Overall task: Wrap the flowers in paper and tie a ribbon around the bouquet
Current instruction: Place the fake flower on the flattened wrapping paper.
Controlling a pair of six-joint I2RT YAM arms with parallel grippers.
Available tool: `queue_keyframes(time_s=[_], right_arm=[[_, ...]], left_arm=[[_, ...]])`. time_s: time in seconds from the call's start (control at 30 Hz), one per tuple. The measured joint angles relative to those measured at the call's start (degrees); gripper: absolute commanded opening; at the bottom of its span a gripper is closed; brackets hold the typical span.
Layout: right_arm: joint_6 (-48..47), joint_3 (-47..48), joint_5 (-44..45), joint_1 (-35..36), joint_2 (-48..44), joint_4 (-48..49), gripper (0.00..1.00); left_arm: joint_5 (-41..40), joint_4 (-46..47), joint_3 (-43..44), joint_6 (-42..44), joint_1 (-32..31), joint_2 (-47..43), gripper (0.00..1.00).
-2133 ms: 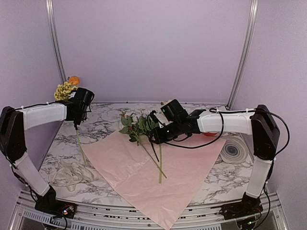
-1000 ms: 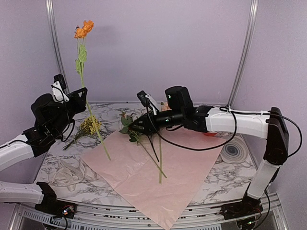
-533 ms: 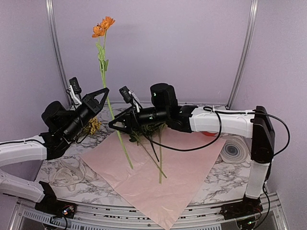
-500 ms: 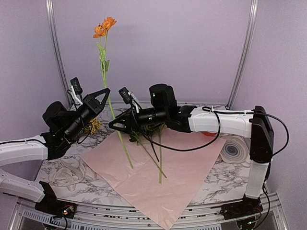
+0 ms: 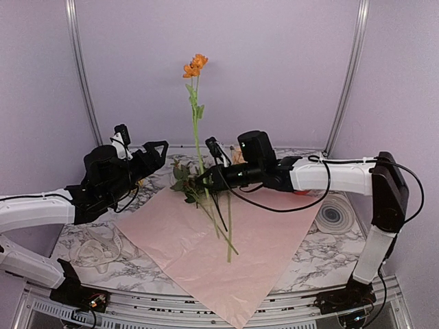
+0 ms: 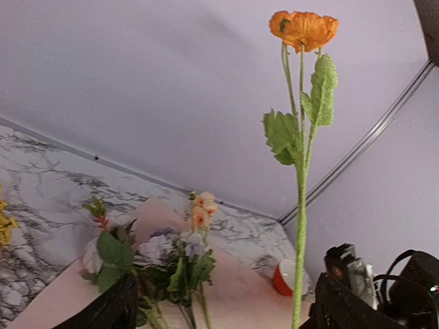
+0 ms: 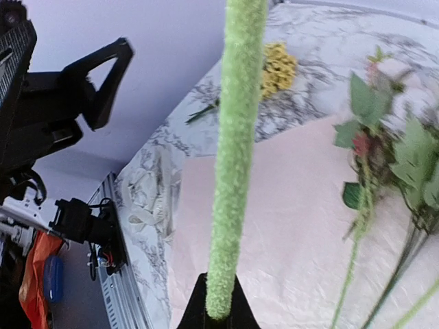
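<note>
Orange stem poised above the wrapping sheet.
Beneath the fingers, paper (image 5: 260, 240) spread to receive stems, flowers (image 5: 194, 184) lying on it; right fingers (image 7: 218, 312) clamped on the upright orange flower (image 5: 197, 130), probably for placing; left fingers (image 5: 152, 159) apart alongside, empty.

A tall orange flower (image 6: 302, 26) stands upright right of centre, its fuzzy green stem running down out of the bottom of the frame, with two leaves partway up. The left gripper (image 6: 225, 301) shows only its two dark fingertips (image 6: 113, 312) at the bottom, jaws wide apart, with the stem just inside the right-hand one. Beyond them, more flowers (image 6: 171, 253) lie on the pink paper (image 6: 236, 284) spread over the marble worktop (image 6: 55, 171). A red cup (image 6: 283, 277) sits by the paper's right side. Yellow blooms (image 6: 5, 226) show at the left edge.
</note>
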Motion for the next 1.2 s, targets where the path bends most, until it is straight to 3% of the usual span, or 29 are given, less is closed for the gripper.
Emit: queue_keyframes(time_s=[0.13, 0.33, 0.5, 0.63, 0.7, 0.93, 1.2], right_arm=[[2.93, -8.81, 4.61, -3.69, -3.93, -2.82, 0.00], [6.86, -17.44, 7.74, -4.83, -5.31, -4.48, 0.00], [8.33, -18.47, 7.54, -5.77, -3.82, -5.51, 0.01], [9.03, -18.47, 7.08, -6.05, -1.22, -5.51, 0.32], [9.03, -18.47, 7.02, -6.05, -0.31, -5.88, 0.40], [6.73, -18.47, 10.21, -6.05, -0.87, -9.11, 0.45], [2.40, -17.42, 15.10, -6.05, -5.49, -13.81, 0.47]], left_arm=[[-11.39, -18.27, 6.97, 2.75, 0.39, 3.43, 0.98], [-18.47, -33.44, 10.36, 6.64, 2.32, 8.24, 0.98], [-16.87, -38.62, 10.21, 7.80, 7.08, 9.94, 0.98], [-12.87, -40.79, 10.23, 7.91, 14.32, 11.39, 0.99], [-10.78, -42.36, 10.36, 7.82, 18.21, 13.29, 0.99], [-3.67, -49.88, 15.47, 11.08, 28.63, 23.71, 0.99], [-0.83, -60.41, 29.14, 20.61, 32.92, 39.69, 0.99]])
